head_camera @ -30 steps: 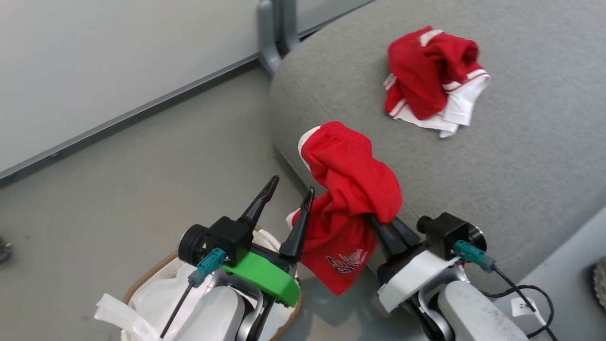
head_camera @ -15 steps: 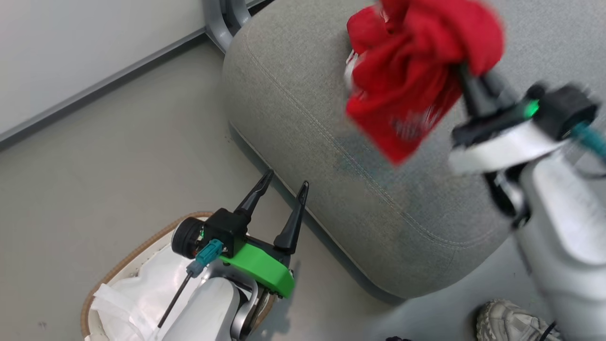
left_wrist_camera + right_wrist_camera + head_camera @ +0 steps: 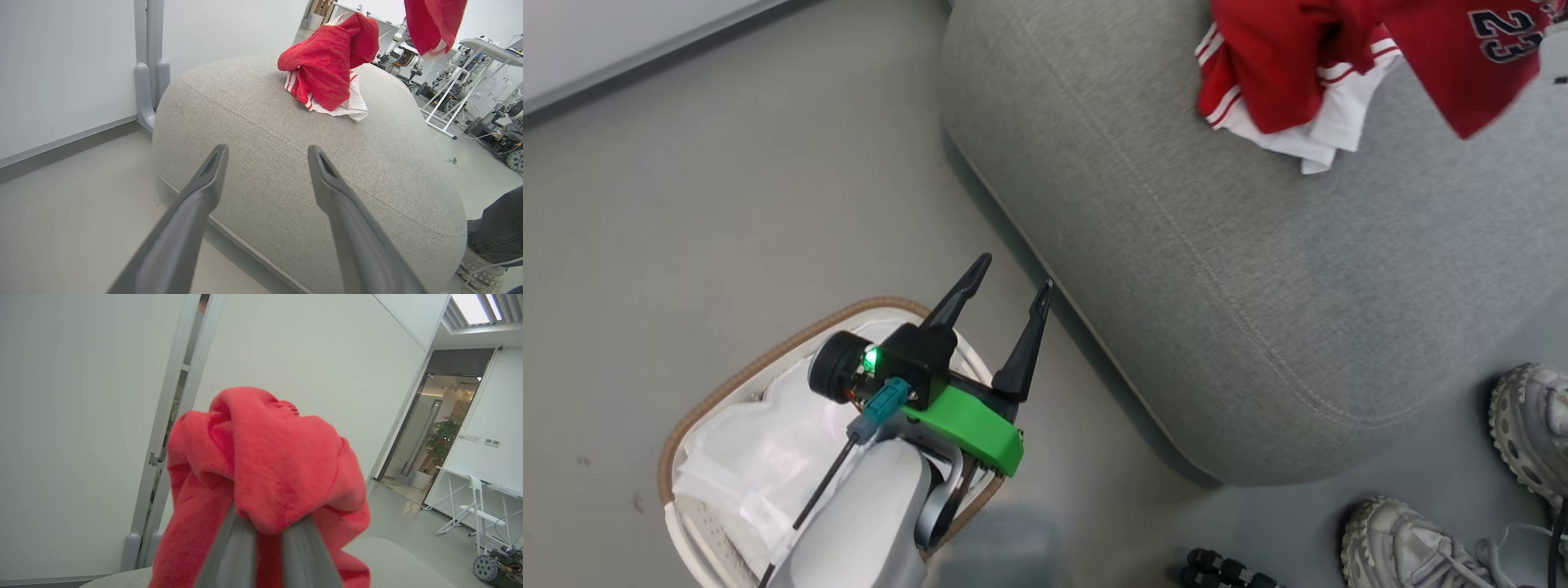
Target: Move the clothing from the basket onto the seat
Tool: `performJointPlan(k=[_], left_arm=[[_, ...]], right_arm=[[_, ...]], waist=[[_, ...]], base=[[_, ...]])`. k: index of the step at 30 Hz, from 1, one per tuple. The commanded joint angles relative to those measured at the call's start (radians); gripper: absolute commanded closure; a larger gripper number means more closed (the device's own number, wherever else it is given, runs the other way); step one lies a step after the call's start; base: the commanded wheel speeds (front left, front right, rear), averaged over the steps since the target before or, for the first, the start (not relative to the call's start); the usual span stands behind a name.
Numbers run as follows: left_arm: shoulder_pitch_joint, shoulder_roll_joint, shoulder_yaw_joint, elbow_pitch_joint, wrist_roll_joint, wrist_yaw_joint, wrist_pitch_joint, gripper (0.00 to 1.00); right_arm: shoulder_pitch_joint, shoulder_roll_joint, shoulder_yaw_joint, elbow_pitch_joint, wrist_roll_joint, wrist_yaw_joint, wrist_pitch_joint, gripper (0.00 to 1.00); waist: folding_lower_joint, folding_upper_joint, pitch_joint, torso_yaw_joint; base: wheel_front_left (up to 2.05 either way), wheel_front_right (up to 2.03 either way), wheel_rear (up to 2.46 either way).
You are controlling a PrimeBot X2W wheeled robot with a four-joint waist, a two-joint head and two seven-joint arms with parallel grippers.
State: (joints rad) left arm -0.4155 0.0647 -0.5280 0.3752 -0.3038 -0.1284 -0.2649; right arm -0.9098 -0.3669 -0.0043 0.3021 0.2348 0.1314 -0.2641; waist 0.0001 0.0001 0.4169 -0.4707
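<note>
Lying on seat point(image 3: 1258, 327): red garment point(image 3: 1274, 73)
Right pincer point(image 3: 267, 528): clamped on jersey point(image 3: 265, 457)
Left pincer point(image 3: 1015, 271): held apart, near basket point(image 3: 768, 355)
Floor point(image 3: 727, 204): grey

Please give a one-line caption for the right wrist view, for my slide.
Right gripper, jaws shut on a red garment, before a white wall.

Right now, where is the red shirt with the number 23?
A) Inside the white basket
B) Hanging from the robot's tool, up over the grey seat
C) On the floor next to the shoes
B: the number 23 jersey dangles above the seat, and the right tool is pinched shut on its red cloth.
</note>
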Motion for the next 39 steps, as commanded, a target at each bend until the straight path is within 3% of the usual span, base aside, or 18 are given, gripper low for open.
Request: performJointPlan(k=[1,8,20,30,32,33,39], left_arm=[[-0.027,0.011,-0.001,0.002,0.009,-0.003,0.001,0.00],[-0.081,0.010,-0.012,0.004,0.030,-0.003,0.001,0.00],[-0.108,0.004,0.001,0.018,0.047,-0.003,0.001,0.00],[-0.088,0.003,0.026,0.013,0.045,-0.003,0.001,0.00],[-0.079,0.001,0.031,0.010,0.039,-0.003,0.001,0.00],[-0.074,0.000,0.033,0.009,0.036,-0.003,0.001,0.00],[-0.032,-0.005,0.071,-0.005,0.011,-0.004,0.001,0.00]], right_arm=[[-0.018,-0.001,-0.015,0.009,-0.012,-0.001,0.000,1.00],[-0.010,0.013,-0.100,0.118,-0.063,-0.001,0.000,1.00],[0.045,0.067,-0.070,0.455,-0.002,-0.001,0.000,1.00],[0.070,0.079,-0.146,0.477,-0.023,-0.001,0.000,1.00],[0.080,0.081,-0.165,0.465,-0.037,-0.001,0.000,0.60],[0.089,0.083,-0.173,0.457,-0.045,-0.001,0.000,0.00],[0.174,0.097,-0.206,0.399,-0.074,-0.001,0.000,0.00]], waist=[[-0.0001,-0.0001,0.080,0.069],[-0.0001,-0.0001,0.169,0.132],[-0.0001,-0.0001,0.276,0.183],[-0.0001,-0.0001,0.242,0.184],[-0.0001,-0.0001,0.218,0.183],[-0.0001,-0.0001,0.205,0.183],[-0.0001,-0.0001,0.114,0.184]], base=[[0.00,0.00,0.00],[0.00,0.00,0.00],[0.00,0.00,0.00],[0.00,0.00,0.00],[0.00,0.00,0.00],[0.00,0.00,0.00],[0.00,0.00,0.00]])
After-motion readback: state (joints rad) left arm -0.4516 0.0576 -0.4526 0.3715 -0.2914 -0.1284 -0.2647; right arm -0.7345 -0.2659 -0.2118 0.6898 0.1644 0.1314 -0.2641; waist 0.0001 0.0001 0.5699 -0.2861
